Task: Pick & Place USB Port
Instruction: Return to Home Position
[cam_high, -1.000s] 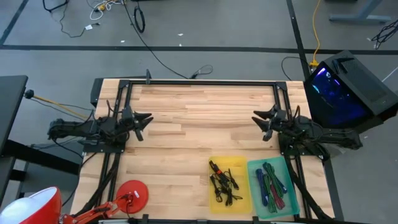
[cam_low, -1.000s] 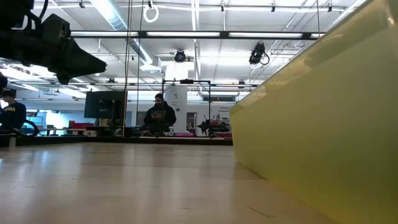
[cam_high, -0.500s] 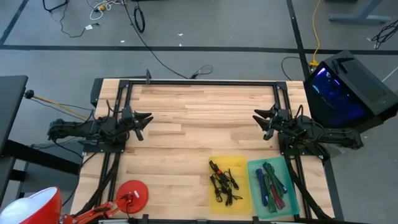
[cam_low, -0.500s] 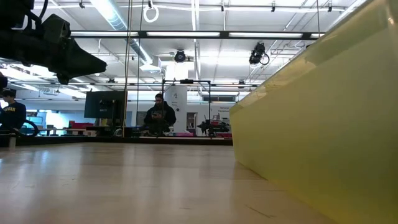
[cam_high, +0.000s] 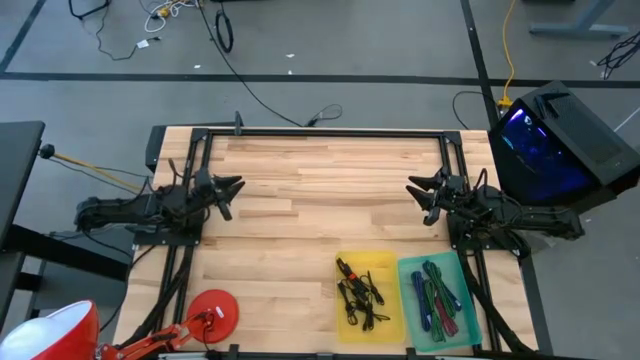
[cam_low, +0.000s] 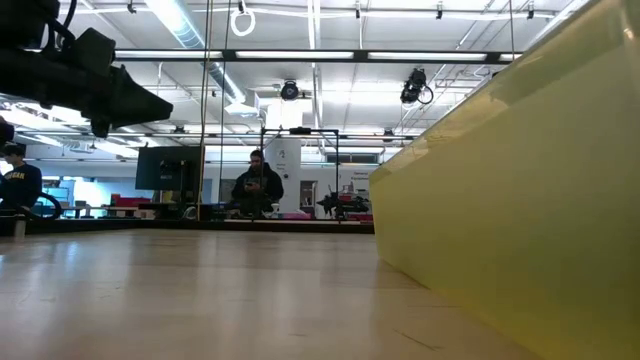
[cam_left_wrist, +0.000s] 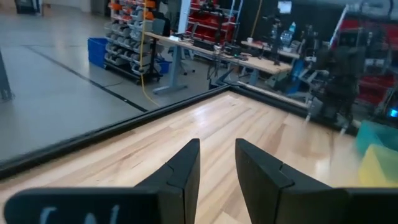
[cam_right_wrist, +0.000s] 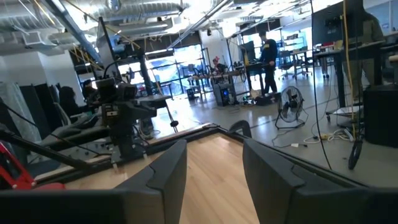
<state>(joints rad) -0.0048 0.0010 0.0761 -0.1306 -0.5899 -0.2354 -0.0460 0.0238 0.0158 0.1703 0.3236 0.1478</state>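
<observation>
A yellow bin (cam_high: 383, 262) near the table's near edge holds a tangle of black USB cables (cam_high: 360, 293); its wall fills the right of the low view (cam_low: 500, 180). Beside it on the right, a green bin (cam_high: 408, 300) holds coloured cables (cam_high: 437, 298). My left gripper (cam_high: 232, 190) (cam_left_wrist: 217, 152) hovers open over the table's left side, far from both bins. My right gripper (cam_high: 420, 195) (cam_right_wrist: 214, 155) hovers open over the right side, just beyond the far ends of the bins. Neither holds anything.
A black frame rail (cam_high: 320, 132) runs along the far edge and down both sides. A red lamp base (cam_high: 213, 312) sits at the near left corner. Bare wood (cam_high: 320, 190) lies between the arms. A person (cam_low: 256, 188) stands in the room beyond the table.
My left gripper has swung slightly toward the table's far edge and stays open. The right arm and the bins have kept still.
</observation>
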